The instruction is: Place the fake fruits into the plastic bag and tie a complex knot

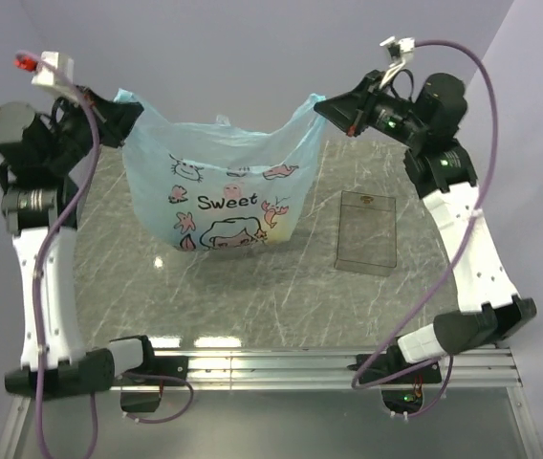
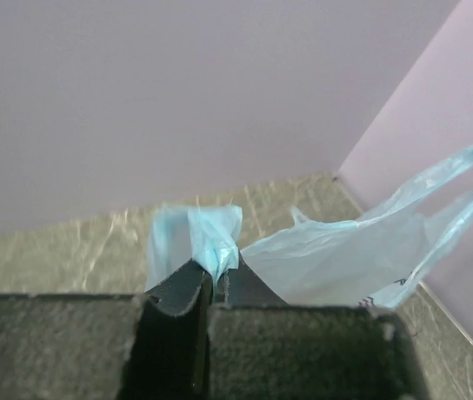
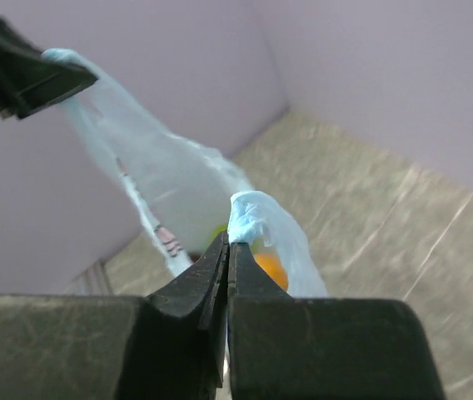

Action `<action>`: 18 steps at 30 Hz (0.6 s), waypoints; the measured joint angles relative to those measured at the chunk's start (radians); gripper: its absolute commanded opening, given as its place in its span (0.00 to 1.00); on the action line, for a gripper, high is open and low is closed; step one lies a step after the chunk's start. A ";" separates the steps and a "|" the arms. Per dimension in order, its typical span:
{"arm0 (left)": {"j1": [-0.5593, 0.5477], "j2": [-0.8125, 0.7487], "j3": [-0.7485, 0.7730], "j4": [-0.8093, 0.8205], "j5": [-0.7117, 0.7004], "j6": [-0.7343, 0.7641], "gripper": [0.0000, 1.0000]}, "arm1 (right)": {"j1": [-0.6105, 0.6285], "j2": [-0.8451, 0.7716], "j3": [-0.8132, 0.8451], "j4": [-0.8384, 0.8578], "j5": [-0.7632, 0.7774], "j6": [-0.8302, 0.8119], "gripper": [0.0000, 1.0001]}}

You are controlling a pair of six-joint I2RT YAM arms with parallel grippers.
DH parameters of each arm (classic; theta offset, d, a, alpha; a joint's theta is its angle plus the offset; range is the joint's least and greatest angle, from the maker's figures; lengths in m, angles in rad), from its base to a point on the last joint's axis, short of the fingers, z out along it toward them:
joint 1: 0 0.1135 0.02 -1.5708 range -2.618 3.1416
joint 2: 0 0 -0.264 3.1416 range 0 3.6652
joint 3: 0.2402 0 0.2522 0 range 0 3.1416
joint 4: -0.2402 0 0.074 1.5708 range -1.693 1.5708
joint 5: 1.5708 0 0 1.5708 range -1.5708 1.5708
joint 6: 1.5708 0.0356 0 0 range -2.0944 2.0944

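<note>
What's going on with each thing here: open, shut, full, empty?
Plastic bag: hung between both claws, untied.
Left claw: shut on one handle.
Right claw: shut on the other handle.
Orange fruit: inside the bag.
Clear tray: empty.

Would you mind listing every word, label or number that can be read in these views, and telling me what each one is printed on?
"Sweet": dark lettering on the front of the plastic bag.
The small brownish mark at the far end of the clear tray is too small to read.
Neither wrist view shows any legible text.
</note>
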 measured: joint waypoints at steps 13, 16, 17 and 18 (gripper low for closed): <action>-0.001 -0.293 -0.523 -0.009 -0.038 0.045 0.00 | 0.053 -0.136 -0.394 0.096 -0.017 -0.012 0.00; -0.001 -0.262 -0.532 -0.052 -0.063 0.067 0.16 | 0.053 -0.099 -0.412 0.073 -0.010 -0.014 0.00; -0.001 -0.258 -0.528 -0.058 -0.069 0.084 0.22 | 0.053 -0.095 -0.411 0.072 -0.010 -0.015 0.00; -0.001 -0.254 -0.513 -0.076 -0.071 0.097 0.29 | 0.053 -0.095 -0.410 0.073 -0.013 -0.015 0.00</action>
